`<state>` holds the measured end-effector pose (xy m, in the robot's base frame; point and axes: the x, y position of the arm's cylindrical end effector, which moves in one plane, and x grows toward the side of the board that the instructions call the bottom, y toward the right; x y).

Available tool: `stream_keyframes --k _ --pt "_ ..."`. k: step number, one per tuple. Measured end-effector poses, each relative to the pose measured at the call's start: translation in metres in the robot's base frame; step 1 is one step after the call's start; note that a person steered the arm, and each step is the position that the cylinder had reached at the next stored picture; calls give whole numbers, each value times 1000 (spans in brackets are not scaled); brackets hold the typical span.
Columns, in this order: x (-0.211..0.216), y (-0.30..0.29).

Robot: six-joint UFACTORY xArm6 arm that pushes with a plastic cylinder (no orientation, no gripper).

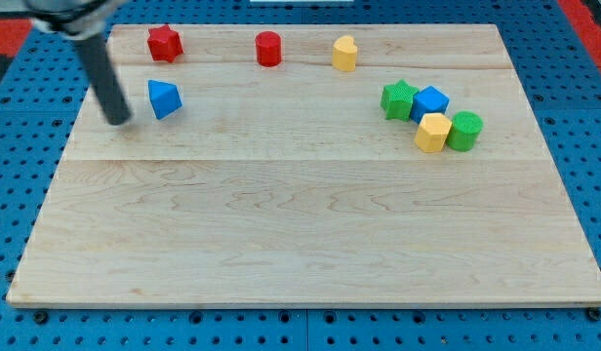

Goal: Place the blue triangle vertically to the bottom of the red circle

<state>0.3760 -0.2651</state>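
Note:
The blue triangle (pixel 164 98) lies on the wooden board at the upper left. The red circle (pixel 268 48), a short cylinder, stands near the view's top edge, up and to the right of the triangle. My tip (pixel 118 121) is on the board just left of the blue triangle, a small gap apart, slightly lower than it. The dark rod slants up to the view's top left corner.
A red star-like block (pixel 165 43) sits at the top left. A yellow block (pixel 344 53) is right of the red circle. At the right are a green star (pixel 399 99), a blue cube (pixel 430 102), a yellow hexagon (pixel 433 132) and a green cylinder (pixel 465 131), clustered.

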Motion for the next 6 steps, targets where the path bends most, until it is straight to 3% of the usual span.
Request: stream_keyframes --k 1,2,3,4,5,6 --pt "-28 -6" --pt "-44 51" --pt "-25 149" --pt "-5 200" --pt "3 186" --pt "13 252"
